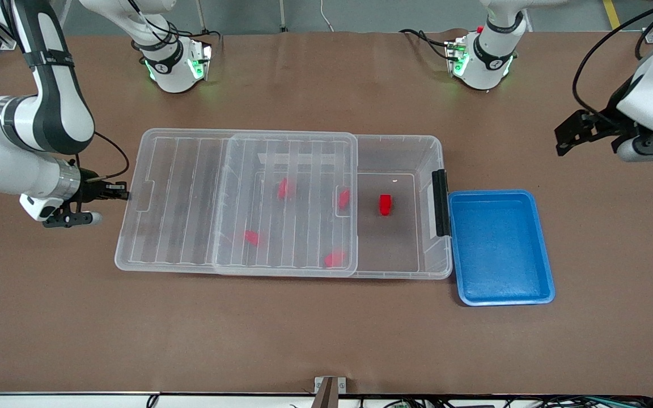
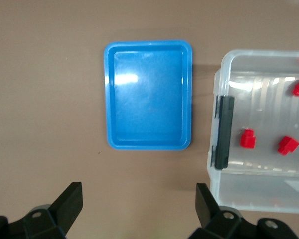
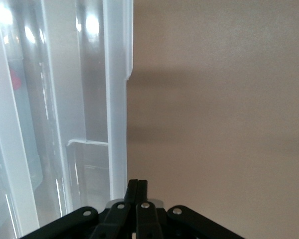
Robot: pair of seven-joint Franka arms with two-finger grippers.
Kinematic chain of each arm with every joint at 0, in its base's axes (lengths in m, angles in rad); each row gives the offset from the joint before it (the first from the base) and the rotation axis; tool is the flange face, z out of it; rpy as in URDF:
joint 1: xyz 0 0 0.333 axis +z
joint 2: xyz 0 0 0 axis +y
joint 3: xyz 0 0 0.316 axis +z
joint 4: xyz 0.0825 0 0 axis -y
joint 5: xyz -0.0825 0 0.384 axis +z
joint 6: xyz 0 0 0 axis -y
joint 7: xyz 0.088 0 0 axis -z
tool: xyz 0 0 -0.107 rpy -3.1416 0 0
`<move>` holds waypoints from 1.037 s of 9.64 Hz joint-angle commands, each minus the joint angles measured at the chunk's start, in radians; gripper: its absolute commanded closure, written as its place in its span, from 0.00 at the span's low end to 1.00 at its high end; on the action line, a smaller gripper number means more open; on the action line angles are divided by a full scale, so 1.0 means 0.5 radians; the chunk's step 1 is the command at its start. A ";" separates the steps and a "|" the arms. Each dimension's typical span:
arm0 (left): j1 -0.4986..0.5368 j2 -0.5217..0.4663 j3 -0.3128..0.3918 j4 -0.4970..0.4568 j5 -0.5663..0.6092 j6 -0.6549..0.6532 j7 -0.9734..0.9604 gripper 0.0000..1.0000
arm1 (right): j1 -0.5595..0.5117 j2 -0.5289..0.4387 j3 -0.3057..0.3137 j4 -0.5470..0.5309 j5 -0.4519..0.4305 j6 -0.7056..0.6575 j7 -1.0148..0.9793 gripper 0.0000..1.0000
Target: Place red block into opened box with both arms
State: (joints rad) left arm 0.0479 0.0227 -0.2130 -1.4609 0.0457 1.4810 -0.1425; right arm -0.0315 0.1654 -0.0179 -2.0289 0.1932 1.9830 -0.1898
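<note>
The small bright red plastic block already lies in the uncovered end of the large clear plastic box, well away from the empty, shut right gripper at the ribbed lid's end, nearer the wide-open left gripper.

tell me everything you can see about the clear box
The box is a large clear plastic bin lying lengthwise on the brown table. Its ribbed see-through lid is slid toward the right arm's end, leaving the part by the black handle open. Five small red blocks lie inside: one in the open part, four blurred under the lid. The blue tray sits against its handle end. The shut right gripper is at the lid's edge.
</note>
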 commanded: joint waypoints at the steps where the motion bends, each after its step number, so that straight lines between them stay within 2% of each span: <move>1: 0.008 -0.055 0.033 -0.137 -0.027 -0.050 0.134 0.00 | -0.008 -0.015 0.033 -0.029 0.061 0.019 -0.028 1.00; 3: 0.015 -0.052 0.073 -0.134 -0.012 -0.054 0.095 0.00 | -0.008 -0.003 0.082 -0.026 0.184 0.016 -0.025 1.00; 6: 0.018 -0.107 0.076 -0.125 -0.033 -0.066 0.104 0.00 | -0.008 0.037 0.167 -0.010 0.196 0.019 0.002 1.00; 8: 0.018 -0.107 0.079 -0.122 -0.033 -0.096 0.129 0.00 | 0.017 0.065 0.183 -0.001 0.316 0.028 0.008 1.00; 10: 0.018 -0.113 0.079 -0.122 -0.036 -0.097 0.126 0.00 | 0.057 0.114 0.223 0.032 0.328 0.059 0.127 1.00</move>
State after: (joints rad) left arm 0.0532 -0.0247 -0.1761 -1.4829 0.0449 1.4393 -0.0976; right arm -0.0168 0.2020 0.0726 -2.0271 0.3323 1.9992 -0.1706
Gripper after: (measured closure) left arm 0.000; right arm 0.991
